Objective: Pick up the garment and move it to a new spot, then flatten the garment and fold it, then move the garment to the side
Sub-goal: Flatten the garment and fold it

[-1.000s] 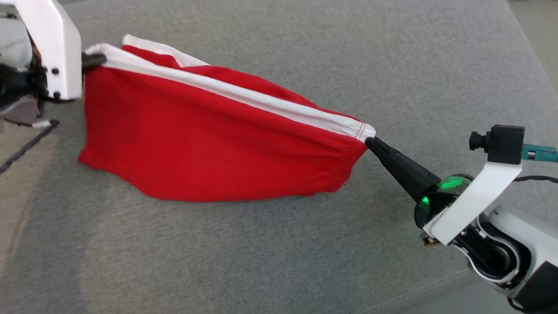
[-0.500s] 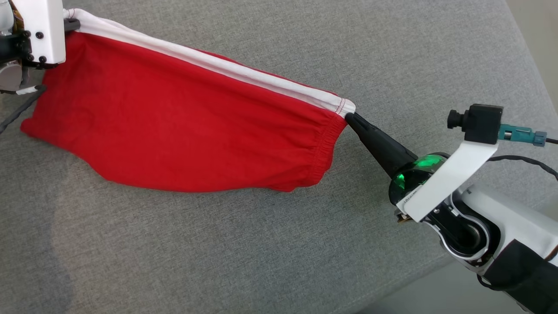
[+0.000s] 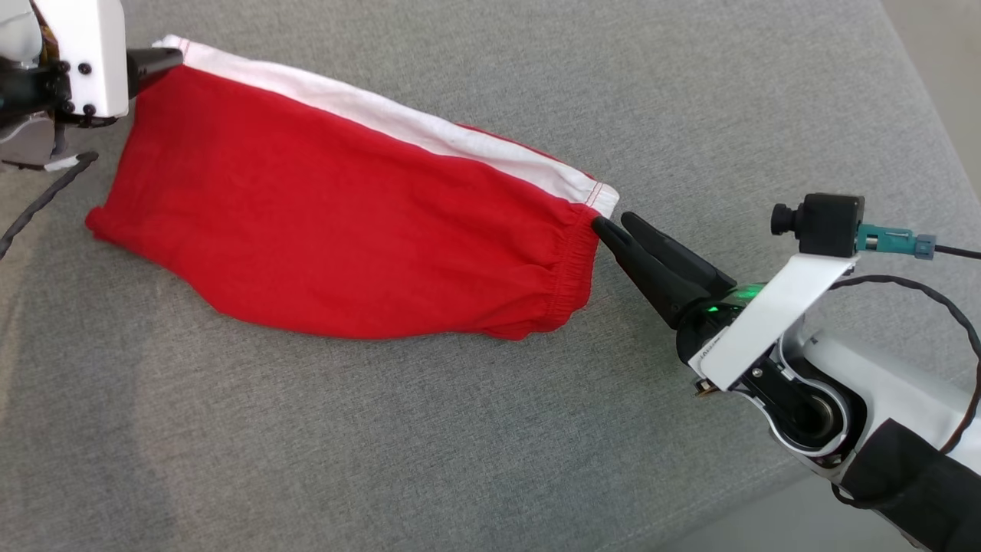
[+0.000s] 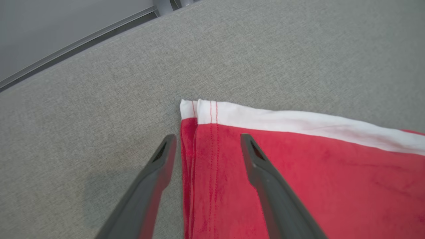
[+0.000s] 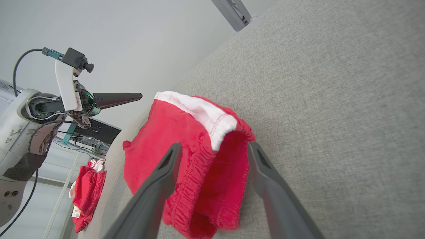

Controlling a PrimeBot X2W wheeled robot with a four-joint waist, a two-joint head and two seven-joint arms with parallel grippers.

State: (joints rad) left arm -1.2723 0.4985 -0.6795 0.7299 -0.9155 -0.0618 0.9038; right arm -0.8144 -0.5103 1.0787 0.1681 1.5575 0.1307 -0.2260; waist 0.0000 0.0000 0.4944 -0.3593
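Note:
The garment (image 3: 345,230) is a pair of red shorts with a white side stripe, lying stretched out on the grey cushion (image 3: 460,429). My right gripper (image 3: 613,225) is open, its tips just off the elastic waistband corner. In the right wrist view the right gripper (image 5: 214,146) frames the bunched waistband (image 5: 212,172) without pinching it. My left gripper (image 3: 165,60) sits at the far hem corner. In the left wrist view the left gripper (image 4: 207,137) is open, straddling the hem edge of the garment (image 4: 298,172), which rests on the cushion below.
The cushion's right edge (image 3: 931,153) drops off to pale floor. A black cable (image 3: 38,207) trails at the left. In the right wrist view another red garment (image 5: 88,186) hangs on a rack beyond the cushion, and my left arm (image 5: 49,106) reaches in.
Both grippers held the stretched garment by its corners; now both are open and it lies slack and flat on the cushion. The right gripper has backed slightly off the waistband.

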